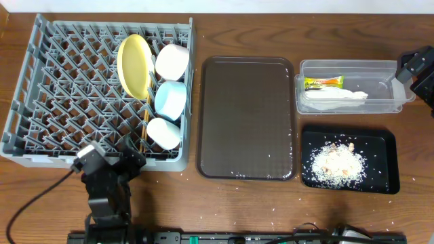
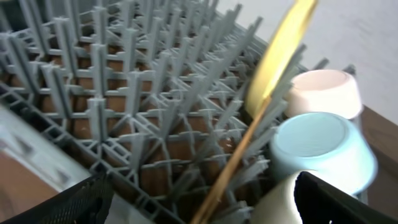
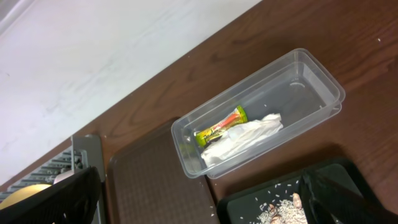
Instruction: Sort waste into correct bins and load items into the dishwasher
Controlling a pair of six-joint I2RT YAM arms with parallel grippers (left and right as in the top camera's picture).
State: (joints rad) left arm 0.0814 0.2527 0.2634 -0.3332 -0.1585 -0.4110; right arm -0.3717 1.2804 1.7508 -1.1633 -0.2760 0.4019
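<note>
The grey dishwasher rack (image 1: pixel 68 88) holds an upright yellow plate (image 1: pixel 134 64), a white bowl (image 1: pixel 172 61), a light-blue bowl (image 1: pixel 170 99), a white cup (image 1: pixel 164 133) and chopsticks (image 1: pixel 144 125). My left gripper (image 1: pixel 131 156) hovers open at the rack's front edge, its fingers (image 2: pixel 336 202) empty, with the chopsticks (image 2: pixel 233 168) and cup (image 2: pixel 277 199) just ahead. The clear bin (image 1: pixel 380 81) contains the green-yellow wrapper (image 1: pixel 323 83) and white paper (image 1: pixel 336 98). Rice (image 1: pixel 334 163) lies in the black bin (image 1: pixel 380 146). At the far right, my right gripper (image 1: pixel 415 66) is open and empty above the clear bin (image 3: pixel 305 87).
A dark brown serving tray (image 1: pixel 247 118) lies between the rack and the bins, with stray rice grains on the table along its front edge. The left arm's cable trails off the table's front left.
</note>
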